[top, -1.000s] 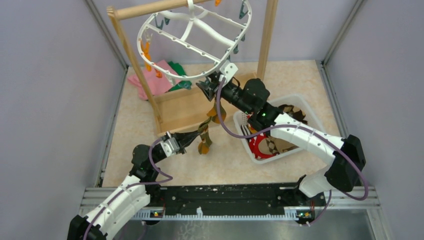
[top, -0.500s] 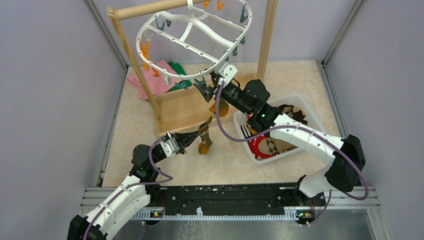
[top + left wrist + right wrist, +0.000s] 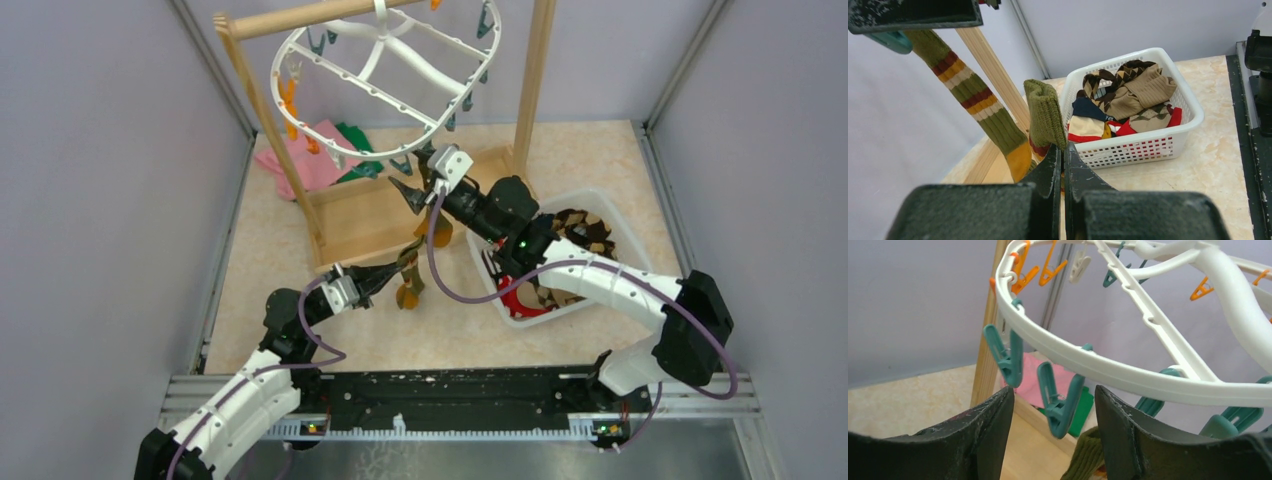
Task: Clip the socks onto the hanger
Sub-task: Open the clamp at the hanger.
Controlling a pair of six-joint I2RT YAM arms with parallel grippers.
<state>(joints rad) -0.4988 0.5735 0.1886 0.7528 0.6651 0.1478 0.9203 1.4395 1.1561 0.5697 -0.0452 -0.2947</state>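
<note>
The olive striped sock (image 3: 973,95) hangs beneath the hanger (image 3: 1128,376), its top end at a teal clip (image 3: 1060,407) and its low end free, and a second, matching sock pinched in my tightly closed left fingers (image 3: 1050,165). I can't see how deep the clip bites. With a shallow bite, any pull would likely strip the sock out. Its long axis slants steeply, striped end up. My right fingers (image 3: 993,425) stand open astride the clip.

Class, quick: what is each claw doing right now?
Left claw: closed, holding an olive sock.
Right claw: open, a teal clip between its jaws.
</note>
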